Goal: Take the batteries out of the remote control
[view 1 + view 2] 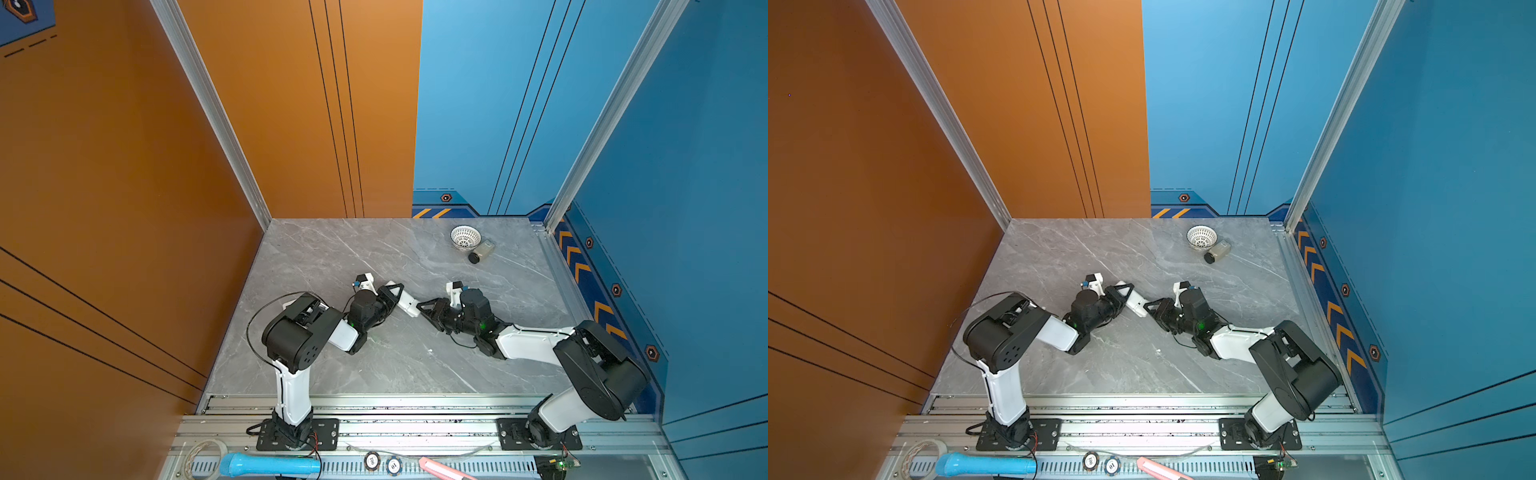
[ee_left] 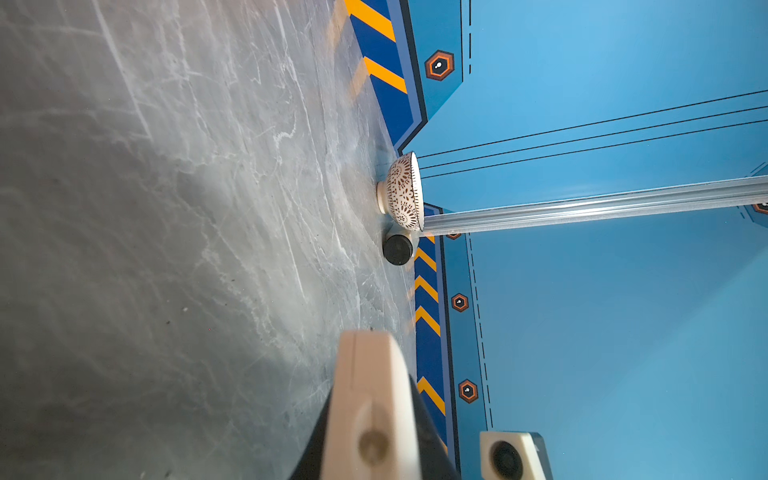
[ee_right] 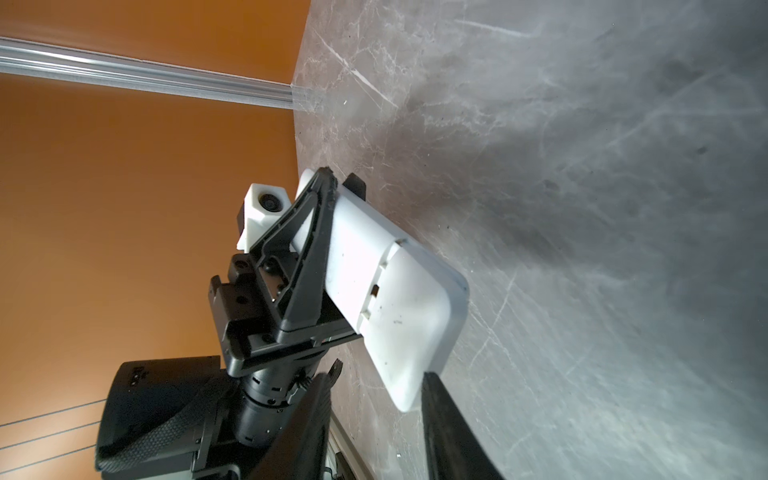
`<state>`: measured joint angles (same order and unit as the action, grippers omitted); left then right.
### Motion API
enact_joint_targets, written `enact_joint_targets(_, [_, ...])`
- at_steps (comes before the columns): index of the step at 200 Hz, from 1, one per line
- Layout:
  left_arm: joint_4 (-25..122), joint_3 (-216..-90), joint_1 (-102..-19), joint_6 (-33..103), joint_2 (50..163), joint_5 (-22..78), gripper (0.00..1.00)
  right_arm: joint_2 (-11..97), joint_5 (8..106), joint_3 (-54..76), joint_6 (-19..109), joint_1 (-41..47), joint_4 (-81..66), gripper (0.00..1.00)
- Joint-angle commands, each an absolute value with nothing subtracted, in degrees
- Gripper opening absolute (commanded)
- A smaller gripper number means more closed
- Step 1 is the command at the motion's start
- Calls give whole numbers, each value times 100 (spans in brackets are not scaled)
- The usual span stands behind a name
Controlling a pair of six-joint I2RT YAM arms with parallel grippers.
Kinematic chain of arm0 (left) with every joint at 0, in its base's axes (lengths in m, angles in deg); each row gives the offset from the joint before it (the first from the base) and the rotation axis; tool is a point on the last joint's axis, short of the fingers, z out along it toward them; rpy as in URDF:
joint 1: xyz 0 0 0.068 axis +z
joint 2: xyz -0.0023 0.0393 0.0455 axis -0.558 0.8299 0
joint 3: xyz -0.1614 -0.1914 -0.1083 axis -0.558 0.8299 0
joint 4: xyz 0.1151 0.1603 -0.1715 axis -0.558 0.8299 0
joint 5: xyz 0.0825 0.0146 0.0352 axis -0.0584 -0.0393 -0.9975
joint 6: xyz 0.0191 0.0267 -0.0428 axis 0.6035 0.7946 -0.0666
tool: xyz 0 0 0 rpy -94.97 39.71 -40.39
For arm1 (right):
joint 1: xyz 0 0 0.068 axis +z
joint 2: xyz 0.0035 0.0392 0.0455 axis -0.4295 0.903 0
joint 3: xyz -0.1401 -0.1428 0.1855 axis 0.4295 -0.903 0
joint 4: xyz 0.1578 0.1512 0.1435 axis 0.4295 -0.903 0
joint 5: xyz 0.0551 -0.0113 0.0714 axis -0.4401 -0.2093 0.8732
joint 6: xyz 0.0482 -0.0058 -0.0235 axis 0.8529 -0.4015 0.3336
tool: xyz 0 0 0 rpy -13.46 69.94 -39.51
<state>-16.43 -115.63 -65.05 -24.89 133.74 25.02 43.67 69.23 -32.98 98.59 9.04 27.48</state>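
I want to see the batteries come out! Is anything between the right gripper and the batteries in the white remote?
Yes. The white back cover on the remote looks still closed, so no batteries show. The left gripper clamps the remote, and the right gripper is at the covered end. The cover must come off first.

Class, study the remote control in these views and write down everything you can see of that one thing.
The remote control is a slim white plastic bar with rounded corners, its back facing the right wrist view. Its battery cover is on, marked by a seam with small notches; no batteries show. The left gripper clamps one end, holding it slanted close to the grey marble-look table. The right gripper sits open at the free end.
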Motion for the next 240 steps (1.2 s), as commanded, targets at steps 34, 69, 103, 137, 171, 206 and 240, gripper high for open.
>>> enact_joint_targets(34, [-1634,-11530,-6538,-2322,13419,2434,0,4627,7073,-2991,9752,770,2601,40])
enact_joint_targets(69, [-1631,-11465,-6474,-2314,13320,2460,0,4276,6921,-3274,9732,765,2239,56])
enact_joint_targets(103, [-1634,-11569,-6494,-2334,13390,2498,0,4452,6901,-3260,9784,848,2431,60])
enact_joint_targets(137, [-1665,-11633,-6535,-2353,13450,2531,0,5021,6937,-3056,10034,929,3073,56])
enact_joint_targets(171, [-1661,-11528,-6547,-2308,13430,2501,0,5145,6970,-2893,10165,924,3368,42])
enact_joint_targets(206, [-1576,-11369,-6528,-2210,13415,2451,0,4866,7058,-2750,10036,899,3025,36])
enact_joint_targets(240, [-1547,-11393,-6561,-2164,13503,2452,0,4948,7177,-2745,10104,911,3189,27])
